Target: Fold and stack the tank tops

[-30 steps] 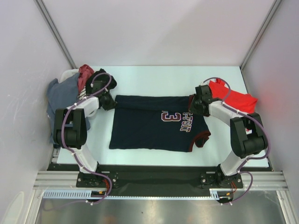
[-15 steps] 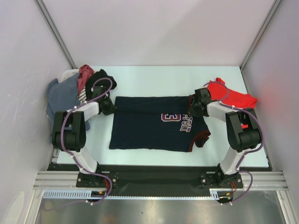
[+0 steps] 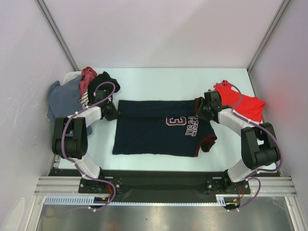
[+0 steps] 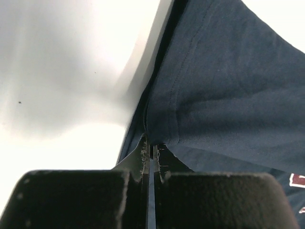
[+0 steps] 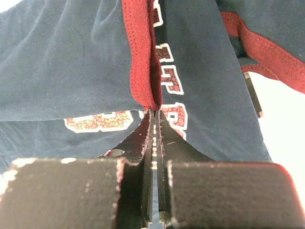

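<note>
left gripper [image 4: 150, 149]: clamped on the navy tank top [image 3: 154, 132] at a hem corner.
right gripper [image 5: 155, 113]: clamped on its maroon trim.
count: two tank tops, one navy, one red.
navy tank top: partly folded on the surface [image 3: 159, 79], long axis left-right, neck end rightward.
red tank top [image 3: 246, 104]: bunched, far right.

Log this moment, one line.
left gripper shut on navy tank top | right gripper shut on its maroon trim | red tank top aside
</note>
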`<state>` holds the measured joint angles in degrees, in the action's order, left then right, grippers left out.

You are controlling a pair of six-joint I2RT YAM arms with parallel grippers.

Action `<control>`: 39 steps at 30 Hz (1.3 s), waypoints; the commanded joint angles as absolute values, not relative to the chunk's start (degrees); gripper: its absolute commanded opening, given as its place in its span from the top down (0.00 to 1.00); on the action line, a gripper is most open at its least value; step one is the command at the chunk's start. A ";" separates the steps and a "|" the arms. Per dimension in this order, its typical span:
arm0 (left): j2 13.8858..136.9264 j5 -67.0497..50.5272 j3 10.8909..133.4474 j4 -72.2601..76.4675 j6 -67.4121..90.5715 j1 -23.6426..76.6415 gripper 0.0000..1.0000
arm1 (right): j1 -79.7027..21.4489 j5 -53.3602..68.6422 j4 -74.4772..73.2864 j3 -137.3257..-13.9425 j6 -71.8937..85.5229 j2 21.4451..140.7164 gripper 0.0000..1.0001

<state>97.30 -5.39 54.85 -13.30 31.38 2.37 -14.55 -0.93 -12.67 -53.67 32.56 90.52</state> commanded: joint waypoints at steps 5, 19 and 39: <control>93.60 -5.97 57.92 -15.73 30.06 1.84 1.00 | -14.41 -2.46 -13.62 -52.30 31.64 88.94 1.00; 93.69 -8.09 57.75 -19.95 30.67 1.85 1.00 | -14.94 -1.93 -13.27 -50.54 31.46 88.77 1.00; 71.38 2.63 46.50 -21.53 31.99 7.55 0.31 | -20.21 -8.08 -17.04 -43.52 31.73 74.22 0.49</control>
<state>77.30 0.91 48.01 -22.04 30.85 5.69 -18.72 -4.73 -14.72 -45.08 31.86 81.93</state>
